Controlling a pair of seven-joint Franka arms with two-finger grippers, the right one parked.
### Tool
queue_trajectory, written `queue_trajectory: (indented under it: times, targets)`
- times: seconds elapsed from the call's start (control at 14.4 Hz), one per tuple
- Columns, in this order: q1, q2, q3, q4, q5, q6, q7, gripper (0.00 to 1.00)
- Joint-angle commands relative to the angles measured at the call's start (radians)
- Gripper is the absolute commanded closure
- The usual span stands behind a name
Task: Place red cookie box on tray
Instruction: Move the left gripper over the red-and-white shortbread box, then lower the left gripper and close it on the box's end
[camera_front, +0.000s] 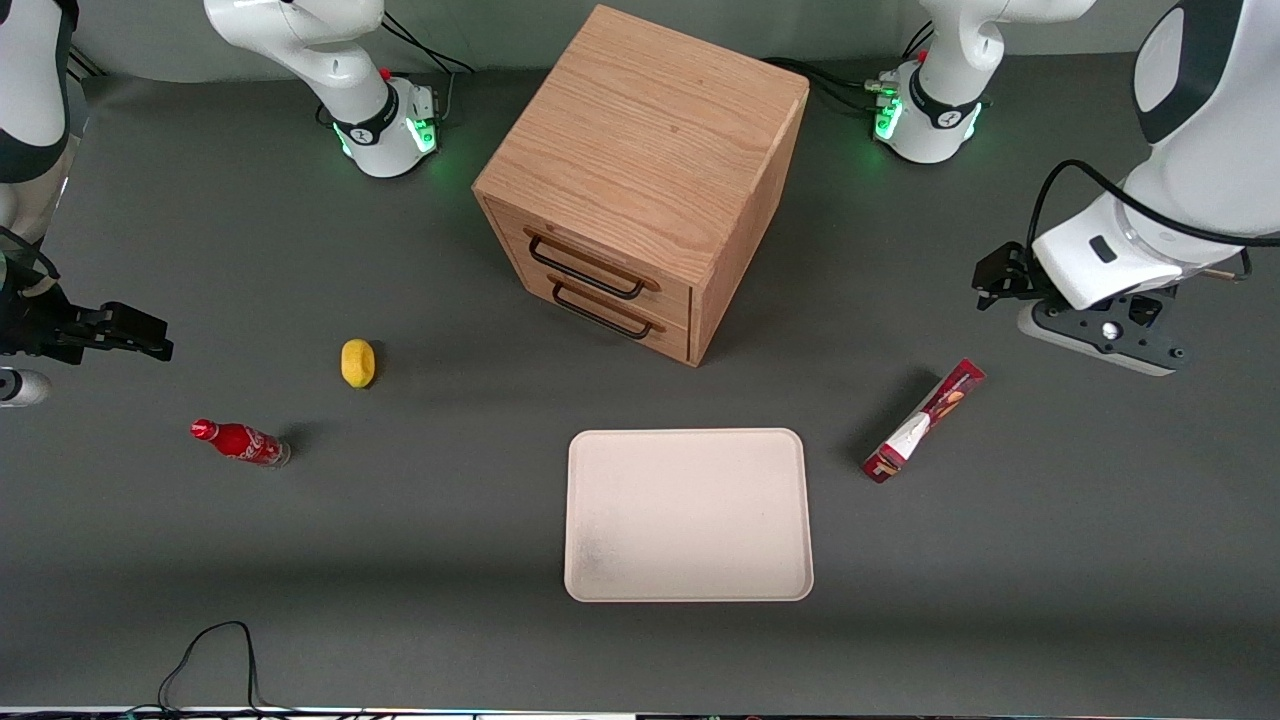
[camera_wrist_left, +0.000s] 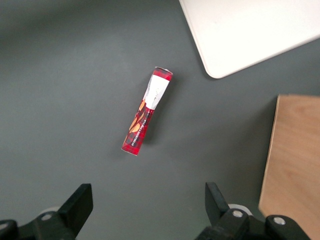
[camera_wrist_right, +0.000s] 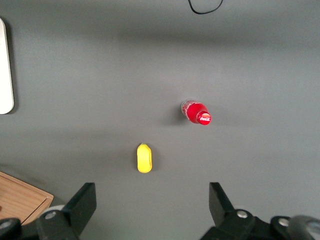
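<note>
The red cookie box (camera_front: 924, 421) is lying flat on the grey table (camera_front: 1000, 560), off the tray (camera_front: 688, 515), and the gripper (camera_wrist_left: 147, 200) is hanging spread open above it.

Going across the table from the parked arm's end, a small red cola bottle (camera_front: 240, 442) is lying on its side, a yellow lemon-like object (camera_front: 358, 362) is sitting a bit farther from the front camera, and the wooden drawer cabinet (camera_front: 640, 180) is standing in the middle. In front of its drawers the tray is resting bare. Just beside the tray, toward the working arm's end and not touching it, the box is lying diagonally: its long axis is slanting, the white-patch end pointing toward the front camera and the tray's side, the other end pointing up toward the working arm. The fingers (camera_wrist_left: 80, 202) are holding nothing.
</note>
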Motion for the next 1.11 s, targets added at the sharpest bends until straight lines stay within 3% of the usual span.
queue_trajectory:
  times: [0.0,0.35,0.69,1.04]
  targets:
    - [0.004,-0.013,0.005,0.008,0.001,-0.021,0.182,0.0]
    - [0.001,0.001,0.005,-0.114,0.001,0.081,0.209,0.0]
    - [-0.002,0.045,0.005,-0.344,0.007,0.392,0.21,0.0]
    - [0.001,0.163,0.005,-0.397,0.015,0.535,0.212,0.0]
